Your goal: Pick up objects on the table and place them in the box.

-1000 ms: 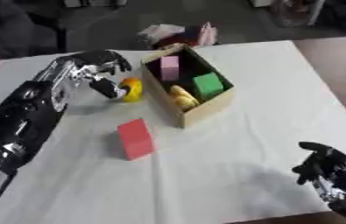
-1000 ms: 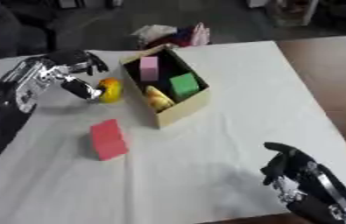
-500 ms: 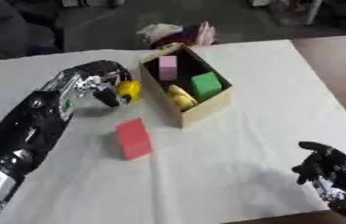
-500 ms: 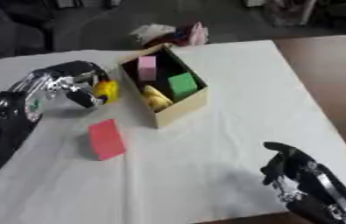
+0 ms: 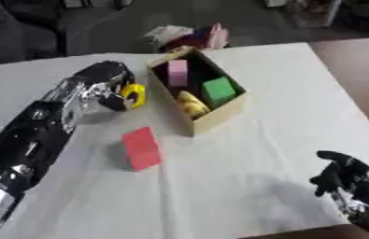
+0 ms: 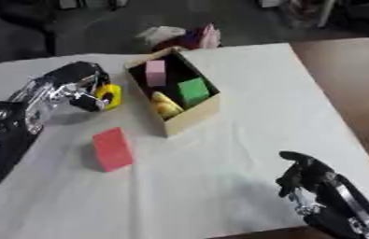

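Observation:
A cardboard box (image 5: 213, 118) stands open at mid table, holding a pink block (image 5: 177, 73), a green block (image 5: 218, 89) and a yellow object (image 5: 190, 103). Left of the box lies a small yellow object (image 5: 134, 94), and my left hand (image 5: 105, 86) has its fingers curled round it just above the cloth. A red block (image 5: 141, 148) lies in front of the box to the left, untouched. My right hand (image 6: 314, 187) rests near the lower right corner with its fingers curled and nothing in them.
A white cloth (image 5: 261, 154) covers the table, with brown tabletop showing at the right. Behind the box, at the far edge, sits a heap of pink and white things (image 5: 189, 36).
The left hand has come down and forward over the yellow object and closed round it. The camera has shifted a little. The right hand stays put.

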